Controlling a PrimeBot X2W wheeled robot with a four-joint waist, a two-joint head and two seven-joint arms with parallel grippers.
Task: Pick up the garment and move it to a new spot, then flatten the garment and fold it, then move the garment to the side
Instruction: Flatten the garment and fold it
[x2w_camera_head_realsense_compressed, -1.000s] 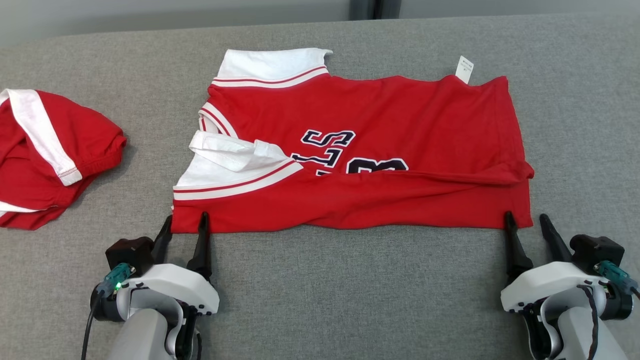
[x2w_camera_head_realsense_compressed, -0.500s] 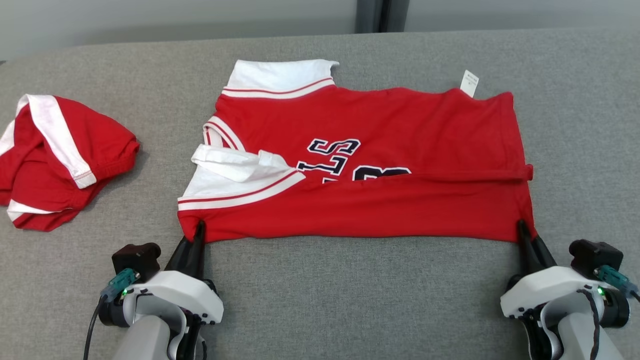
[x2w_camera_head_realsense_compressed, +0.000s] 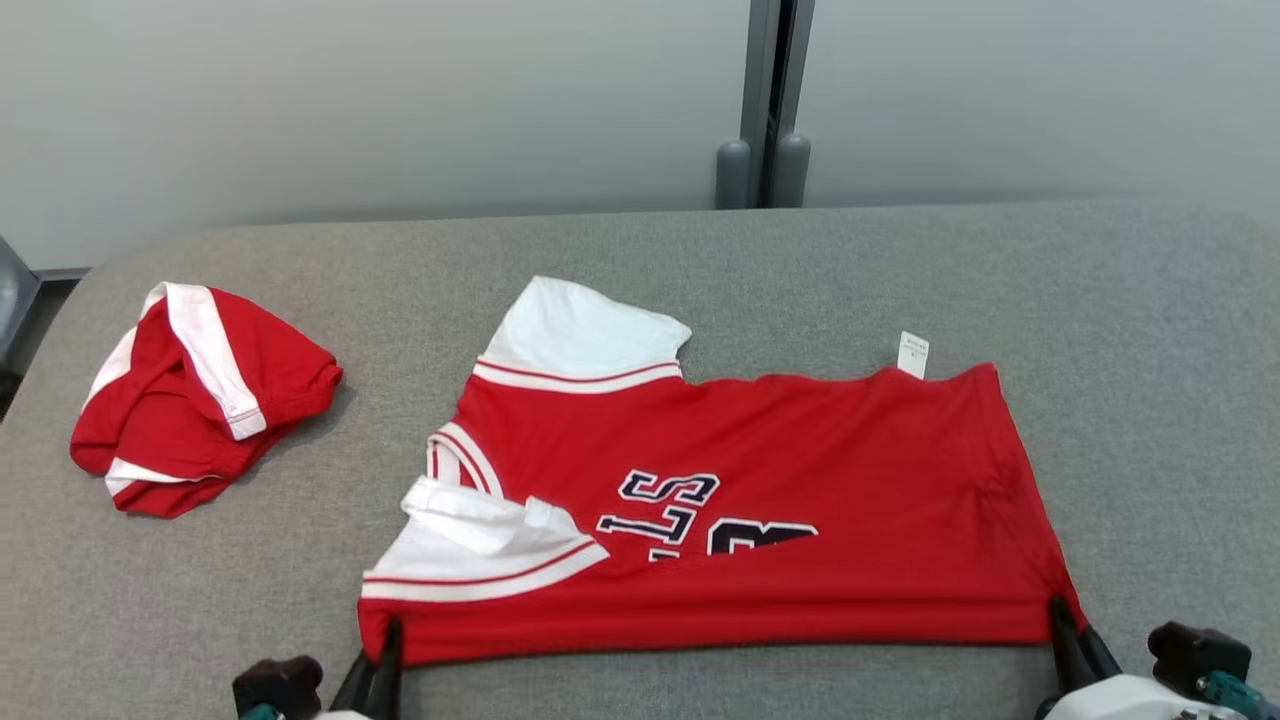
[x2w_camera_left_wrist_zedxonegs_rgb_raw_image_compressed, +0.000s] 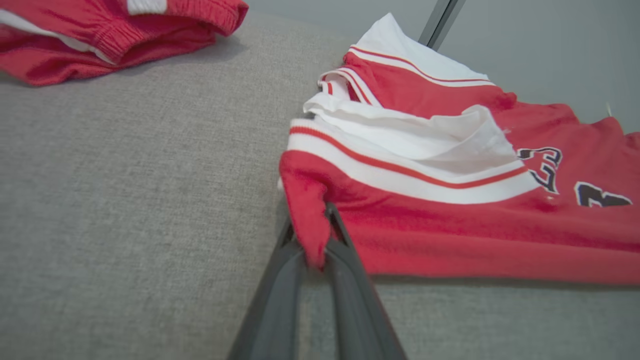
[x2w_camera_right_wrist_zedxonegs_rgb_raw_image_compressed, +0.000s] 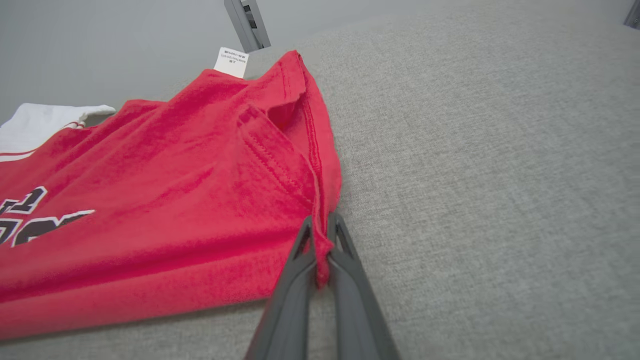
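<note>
Head cam high, facing forward and down over the grey table to the back wall; left wrist cam low, close on near-left corner of the jersey; right wrist cam likewise at near-right corner; head and right wrist share the tag.
</note>
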